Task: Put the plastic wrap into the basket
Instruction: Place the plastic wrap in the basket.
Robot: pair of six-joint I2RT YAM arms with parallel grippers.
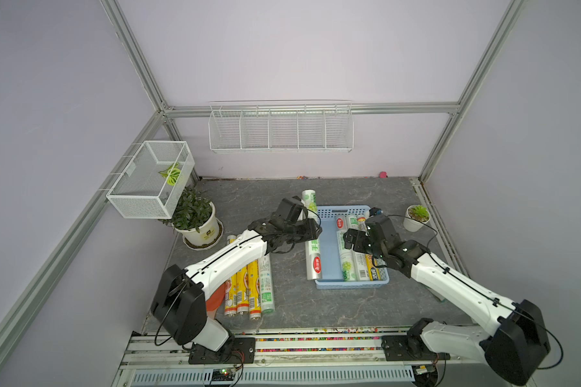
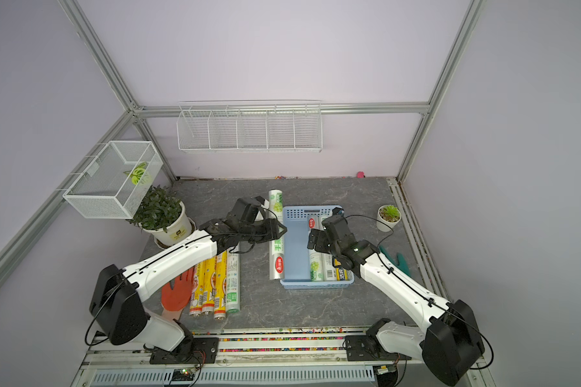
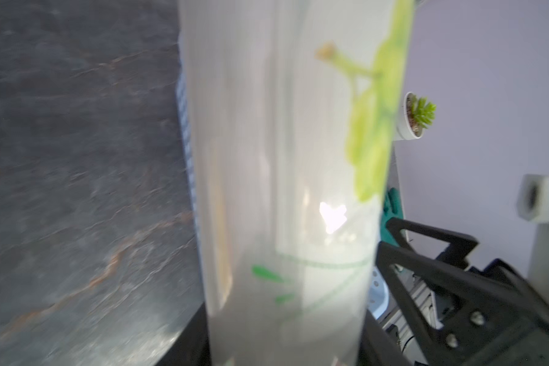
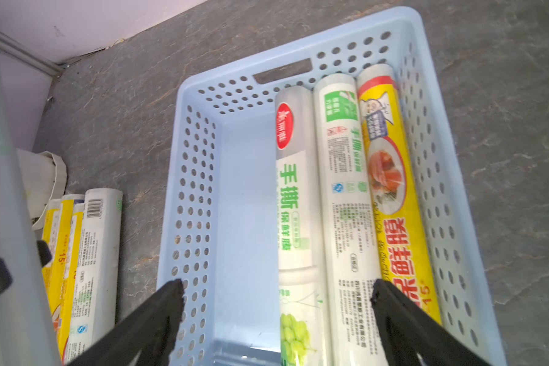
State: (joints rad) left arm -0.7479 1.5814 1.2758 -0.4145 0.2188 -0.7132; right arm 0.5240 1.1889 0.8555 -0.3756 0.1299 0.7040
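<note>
A whitish-clear roll of plastic wrap with green print, the held roll [image 1: 313, 258], is clamped near its middle in the jaws of the left gripper [image 1: 311, 231]. It runs from 12 to 6 o'clock along the 9 o'clock wall of the light blue basket [image 1: 349, 284]. In both top views it sits at that rim, and whether it touches the rim cannot be told. In the left wrist view the held roll [image 3: 282, 158] runs down the middle of the picture, blurred.

Inside the basket [image 4: 194, 190], three more rolls lie side by side against the 3 o'clock wall: a green-print roll [image 4: 295, 196], a plain whitish roll [image 4: 346, 190] and a yellow roll [image 4: 390, 190]. Bare blue floor shows on the 9 o'clock half. The right gripper [image 4: 278, 298] hangs over the basket above these rolls, its jaws wide apart and holding nothing.

On the grey table [image 1: 282, 301], at 8 o'clock from the basket, four rolls [image 1: 249, 291] lie together, three yellow and one whitish, partly under the left arm. An orange glove [image 2: 178, 291] lies just beside them. A potted plant [image 1: 195, 217] stands at 10 o'clock, a small succulent pot [image 1: 416, 217] at 2 o'clock and a teal glove [image 2: 394, 261] at 4 o'clock. A white wire-mesh box [image 1: 148, 181] and a long wire rack [image 1: 280, 130] hang on the walls.
</note>
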